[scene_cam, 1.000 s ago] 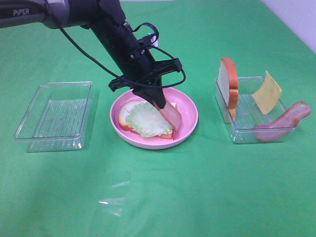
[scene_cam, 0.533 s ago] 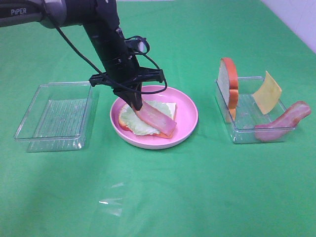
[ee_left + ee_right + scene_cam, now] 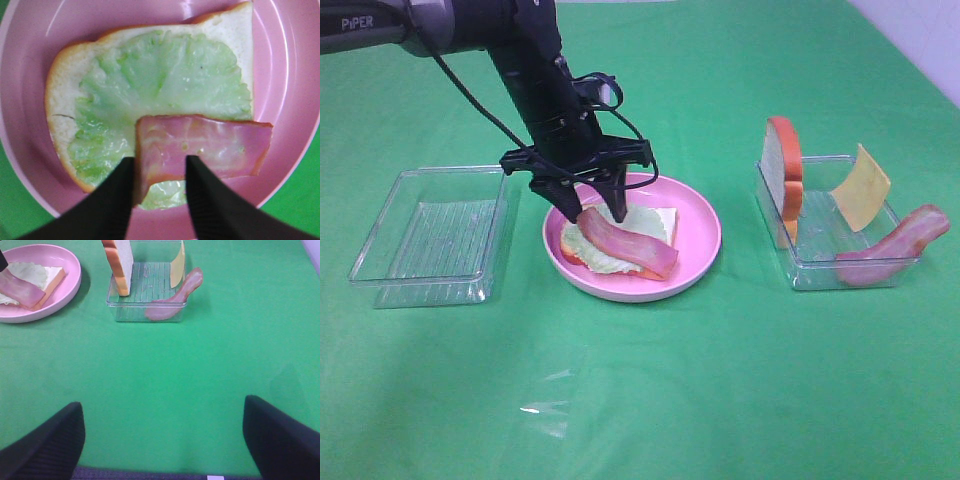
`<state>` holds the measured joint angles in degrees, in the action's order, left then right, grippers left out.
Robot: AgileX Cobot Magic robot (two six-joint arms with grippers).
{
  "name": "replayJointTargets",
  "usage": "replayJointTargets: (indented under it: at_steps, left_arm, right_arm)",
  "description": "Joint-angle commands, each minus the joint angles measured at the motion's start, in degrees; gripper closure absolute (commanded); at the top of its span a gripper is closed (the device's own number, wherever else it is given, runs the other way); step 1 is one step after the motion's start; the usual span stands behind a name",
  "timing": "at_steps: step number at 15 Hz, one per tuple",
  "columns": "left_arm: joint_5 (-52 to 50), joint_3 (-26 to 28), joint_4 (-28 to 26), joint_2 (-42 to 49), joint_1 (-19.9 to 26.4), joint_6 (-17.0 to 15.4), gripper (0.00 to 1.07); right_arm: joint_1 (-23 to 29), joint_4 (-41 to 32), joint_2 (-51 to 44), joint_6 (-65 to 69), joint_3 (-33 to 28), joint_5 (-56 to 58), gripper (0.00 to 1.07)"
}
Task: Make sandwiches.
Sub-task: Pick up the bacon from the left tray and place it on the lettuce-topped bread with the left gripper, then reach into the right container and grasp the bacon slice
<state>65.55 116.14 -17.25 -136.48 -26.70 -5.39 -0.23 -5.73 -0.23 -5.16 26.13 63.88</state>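
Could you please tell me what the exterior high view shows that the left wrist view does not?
Only exterior high: the empty tray, and the second tray with an upright bread slice, cheese square and spare bacon strip. Only left wrist: how one end of the placed bacon strip lies between the parted fingers. Both: the left gripper, pink plate, base bread slice, lettuce and that bacon.

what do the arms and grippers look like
Left arm: glossy black with a grey link lettered PIPER in white, and thin black cables looping at the wrist. Left gripper: black crossbar with two tapering black fingers. Right gripper: two broad black fingers, finely ribbed.
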Motion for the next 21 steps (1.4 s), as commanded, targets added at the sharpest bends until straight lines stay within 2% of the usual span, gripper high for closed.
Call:
replayJointTargets:
  at_steps: [1, 5, 6, 8, 12, 14, 16, 17, 18, 19, 21]
  left_arm:
    - [0.2, 1.0, -0.3, 0.3, -0.1, -0.3, 0.06]
    - [4.4, 7.4, 0.2, 0.6, -0.1, -0.3, 0.06]
    - [7.8, 11.4, 1.3, 0.6, -0.1, -0.3, 0.06]
    - [10.0, 15.0, 4.4, 1.5, -0.1, -0.3, 0.06]
    - [10.0, 12.6, 8.7, 8.9, 1.4, -0.3, 0.06]
    - [10.0, 6.4, 11.3, 15.0, 3.2, -0.3, 0.06]
    - [10.0, -2.8, 15.2, 22.1, 5.5, -0.3, 0.06]
    - [10.0, -5.1, 16.0, 24.2, 6.1, -0.3, 0.06]
    - [10.0, -11.5, 18.5, 28.4, 8.4, -0.3, 0.06]
    - [9.9, -21.7, 21.1, 36.1, 12.4, -0.1, 0.06]
    - [9.9, -31.6, 21.3, 42.8, 17.0, -0.2, 0.06]
  right_arm:
    - [-0.3, -0.1, -1.4, 0.2, -0.1, -0.6, 0.23]
    - [-0.3, -0.1, -1.4, 0.2, -0.1, -0.6, 0.23]
    - [-0.3, -0.1, -1.4, 0.2, -0.1, -0.6, 0.23]
    - [-0.3, -0.1, -1.4, 0.2, -0.1, -0.6, 0.23]
    - [-0.3, -0.1, -1.4, 0.2, -0.1, -0.6, 0.23]
    - [-0.3, -0.1, -1.4, 0.2, -0.1, -0.6, 0.23]
    - [-0.3, -0.2, -1.4, 0.2, -0.1, -0.6, 0.23]
    - [-0.3, -0.2, -1.4, 0.2, -0.1, -0.6, 0.23]
    - [-0.3, -0.3, -1.4, 0.2, -0.1, -0.6, 0.23]
    - [-0.3, -0.2, -1.4, 0.2, -0.1, -0.6, 0.23]
    - [-0.3, -0.2, -1.4, 0.2, -0.1, -0.6, 0.23]
